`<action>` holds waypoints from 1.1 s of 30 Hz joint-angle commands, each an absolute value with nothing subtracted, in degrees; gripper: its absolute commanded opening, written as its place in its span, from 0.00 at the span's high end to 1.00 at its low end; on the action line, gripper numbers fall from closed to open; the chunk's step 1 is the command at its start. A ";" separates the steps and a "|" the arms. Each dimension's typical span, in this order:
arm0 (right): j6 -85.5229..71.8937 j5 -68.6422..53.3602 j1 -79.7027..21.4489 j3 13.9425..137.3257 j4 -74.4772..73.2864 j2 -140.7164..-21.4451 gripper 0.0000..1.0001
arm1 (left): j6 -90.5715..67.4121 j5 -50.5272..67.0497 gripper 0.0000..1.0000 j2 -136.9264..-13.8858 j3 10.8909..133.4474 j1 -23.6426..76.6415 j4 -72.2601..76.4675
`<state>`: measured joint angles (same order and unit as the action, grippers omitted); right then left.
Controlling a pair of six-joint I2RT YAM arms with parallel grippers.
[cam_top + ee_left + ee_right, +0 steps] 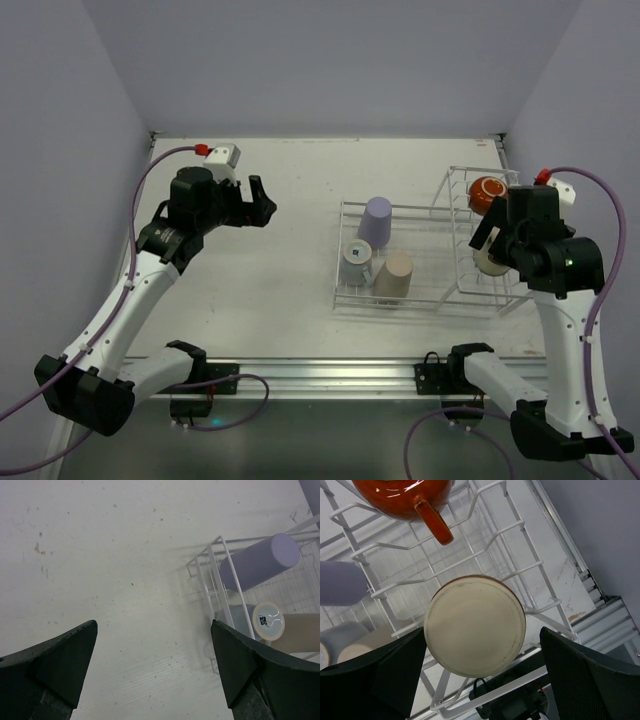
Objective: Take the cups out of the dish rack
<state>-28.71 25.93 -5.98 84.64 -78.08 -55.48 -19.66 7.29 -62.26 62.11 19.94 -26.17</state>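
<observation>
1. Cups are all in the white wire dish rack [425, 250]. None stands on the tabletop [280, 300], so by my judgement the unloading has not yet begun.
2. On the low tray section you have the tall lavender tumbler [378, 220], the short light blue-grey cup [356, 262] and the beige tumbler [393, 277], close together.
3. In the taller basket section sit the orange-red handled mug [487, 192] and, nearer the arm bases, a round cream-bottomed cup [475, 625] with its base turned to the wrist camera.
4. Your right gripper [490, 240] hangs over that cream-bottomed cup with its jaws wide apart, one on either side, holding nothing. You cannot tell whether they touch it.
5. Your left gripper [262, 205] is spread fully and empty, over bare tabletop well apart from the rack.
6. Every cup is left to do, and the cream-bottomed one looks first in line.
</observation>
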 commanded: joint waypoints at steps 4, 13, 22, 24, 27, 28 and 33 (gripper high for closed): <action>-29.79 25.93 -5.98 84.11 -78.22 -56.86 0.16 | -17.23 8.44 0.00 -61.96 62.23 20.04 -24.26; -29.27 26.10 -6.06 85.25 -77.61 -57.74 0.98 | -17.49 9.14 0.00 -61.88 63.46 20.04 -24.70; -28.13 25.14 -6.06 102.36 -81.03 -60.11 1.00 | -20.74 20.20 0.00 -60.47 65.04 20.04 -18.04; -27.43 21.64 -6.15 104.93 -80.17 -60.12 1.00 | -23.01 25.38 0.00 -59.59 64.52 20.04 -15.31; -27.25 13.84 -6.06 107.93 -77.27 -59.15 1.00 | -27.49 34.78 0.01 -59.15 63.72 20.04 -8.02; -27.42 11.28 -6.06 107.84 -75.95 -58.72 1.00 | -29.25 37.59 0.02 -59.15 62.85 20.04 -2.78; -31.72 -12.93 -6.06 100.13 -61.49 -53.62 1.00 | -49.59 52.81 0.04 -58.71 55.39 20.04 29.87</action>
